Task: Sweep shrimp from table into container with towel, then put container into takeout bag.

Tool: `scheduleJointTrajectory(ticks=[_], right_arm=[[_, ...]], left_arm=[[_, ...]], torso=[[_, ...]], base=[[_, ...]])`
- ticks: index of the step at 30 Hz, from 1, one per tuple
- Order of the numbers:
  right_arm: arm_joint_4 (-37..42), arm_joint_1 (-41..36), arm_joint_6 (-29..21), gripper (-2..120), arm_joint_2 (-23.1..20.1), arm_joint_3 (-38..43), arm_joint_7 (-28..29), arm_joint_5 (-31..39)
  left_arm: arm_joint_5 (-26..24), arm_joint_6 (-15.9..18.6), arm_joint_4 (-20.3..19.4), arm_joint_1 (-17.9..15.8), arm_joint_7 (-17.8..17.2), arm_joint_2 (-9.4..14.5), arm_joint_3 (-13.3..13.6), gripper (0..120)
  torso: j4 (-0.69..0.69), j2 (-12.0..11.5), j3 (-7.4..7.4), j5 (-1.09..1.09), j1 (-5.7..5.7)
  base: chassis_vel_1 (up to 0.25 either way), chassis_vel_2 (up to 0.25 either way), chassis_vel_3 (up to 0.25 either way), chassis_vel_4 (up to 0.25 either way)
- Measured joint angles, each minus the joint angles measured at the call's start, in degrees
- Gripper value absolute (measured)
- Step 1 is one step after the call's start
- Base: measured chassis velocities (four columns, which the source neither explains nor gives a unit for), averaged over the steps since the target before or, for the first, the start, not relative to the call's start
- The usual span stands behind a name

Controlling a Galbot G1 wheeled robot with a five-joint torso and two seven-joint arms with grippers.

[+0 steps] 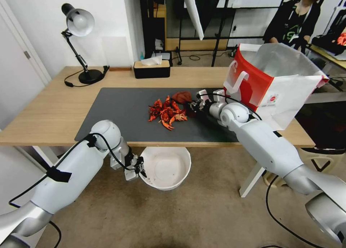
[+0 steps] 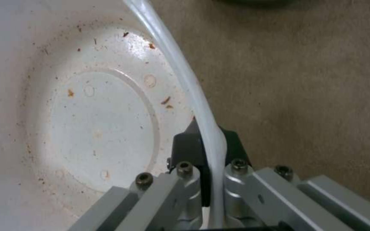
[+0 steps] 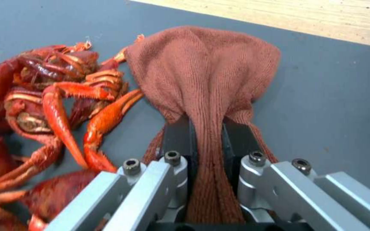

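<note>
A pile of red-orange shrimp (image 1: pixel 166 112) (image 3: pixel 52 106) lies on the dark mat of the table (image 1: pixel 47 111). My right gripper (image 1: pixel 191 104) (image 3: pixel 206 128) is shut on the rust-red towel (image 1: pixel 182 96) (image 3: pixel 204 70), whose bunched end rests on the mat right beside the pile. Below the table's front edge, my left gripper (image 1: pixel 142 171) (image 2: pixel 208 141) is shut on the rim of the white container (image 1: pixel 166 167) (image 2: pixel 91 122), holding it under the edge. The red and white takeout bag (image 1: pixel 274 82) stands open at the table's right end.
A black desk lamp (image 1: pixel 81 46) and a black tissue box (image 1: pixel 151 68) stand at the back of the table. A person sits behind the bag. Carpeted floor lies under the container.
</note>
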Motion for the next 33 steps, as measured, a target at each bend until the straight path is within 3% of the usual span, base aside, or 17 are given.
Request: scheduleJointTrajectory(ticks=[33], right_arm=[[4.28, 0.53, -2.08, 8, -1.41, -2.78, -1.2, 1.08]], left_arm=[[-0.44, 0.0, 0.81, -0.3, 0.0, 1.36, -1.45, 0]], torso=[[0.01, 0.0, 0.02, 0.0, 0.01]], base=[[0.0, 0.0, 0.0, 0.0]])
